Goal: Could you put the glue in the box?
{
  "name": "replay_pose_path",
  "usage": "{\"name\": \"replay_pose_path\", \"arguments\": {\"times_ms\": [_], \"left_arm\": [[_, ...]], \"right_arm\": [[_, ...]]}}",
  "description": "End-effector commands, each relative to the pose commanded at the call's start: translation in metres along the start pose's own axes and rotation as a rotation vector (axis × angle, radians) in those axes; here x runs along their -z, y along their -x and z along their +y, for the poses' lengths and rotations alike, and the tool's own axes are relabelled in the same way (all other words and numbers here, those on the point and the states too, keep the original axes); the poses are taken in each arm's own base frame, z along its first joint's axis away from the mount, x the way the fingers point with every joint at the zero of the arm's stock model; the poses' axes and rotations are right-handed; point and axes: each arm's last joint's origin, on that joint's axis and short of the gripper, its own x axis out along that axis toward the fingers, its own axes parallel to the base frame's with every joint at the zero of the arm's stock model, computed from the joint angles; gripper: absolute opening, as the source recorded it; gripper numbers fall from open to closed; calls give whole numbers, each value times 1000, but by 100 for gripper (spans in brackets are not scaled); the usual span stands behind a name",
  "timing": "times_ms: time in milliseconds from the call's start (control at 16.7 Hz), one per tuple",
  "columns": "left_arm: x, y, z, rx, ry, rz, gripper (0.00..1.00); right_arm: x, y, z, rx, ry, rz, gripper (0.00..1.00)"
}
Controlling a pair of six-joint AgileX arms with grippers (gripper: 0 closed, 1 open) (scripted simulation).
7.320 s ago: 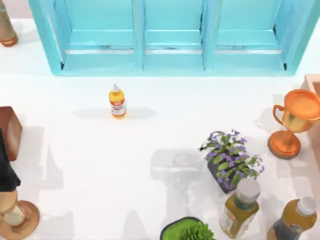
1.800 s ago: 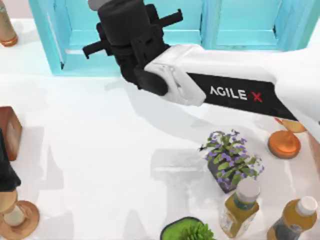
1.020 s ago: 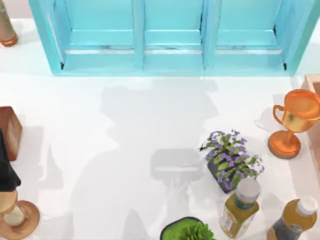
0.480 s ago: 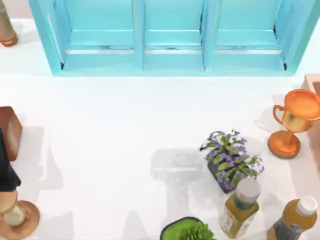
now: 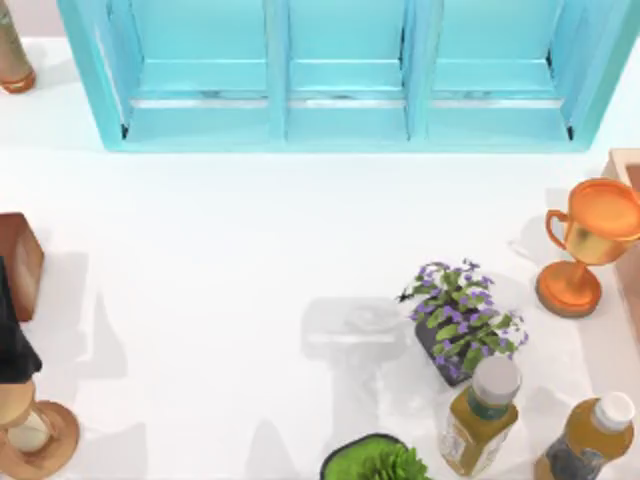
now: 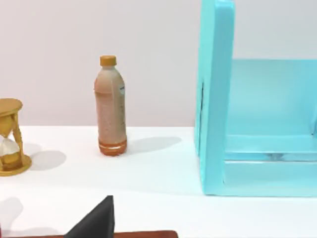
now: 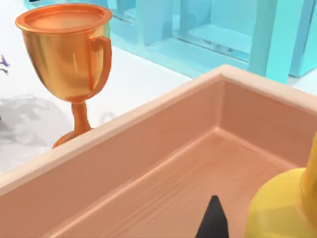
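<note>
Now the glue is gone from the table, yet I can't see it in the box. A yellow shape, perhaps it, sits just beside my right gripper; I cannot tell its jaws' state.

Trophy: you see a gold cup at the worktop's right edge.
Plant: purple-flowered pot beside it.
Bottles: two amber juice bottles near the plant.
Hourglass: lower left.

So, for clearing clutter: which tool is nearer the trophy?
Right. The right tool hangs over the wooden tray beside the trophy; the left tool is at the table's left side.
</note>
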Motion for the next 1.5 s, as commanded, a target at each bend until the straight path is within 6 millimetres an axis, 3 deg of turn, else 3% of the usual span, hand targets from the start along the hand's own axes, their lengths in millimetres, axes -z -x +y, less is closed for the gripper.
{"name": "replay_pose_path", "arguments": {"times_ms": [480, 1500], "left_arm": [[0, 0, 0, 0, 0, 0, 100], [0, 0, 0, 0, 0, 0, 100]], "right_arm": [[0, -5, 0, -9, 11, 13, 0], [14, -59, -3, 6, 38, 7, 0]]}}
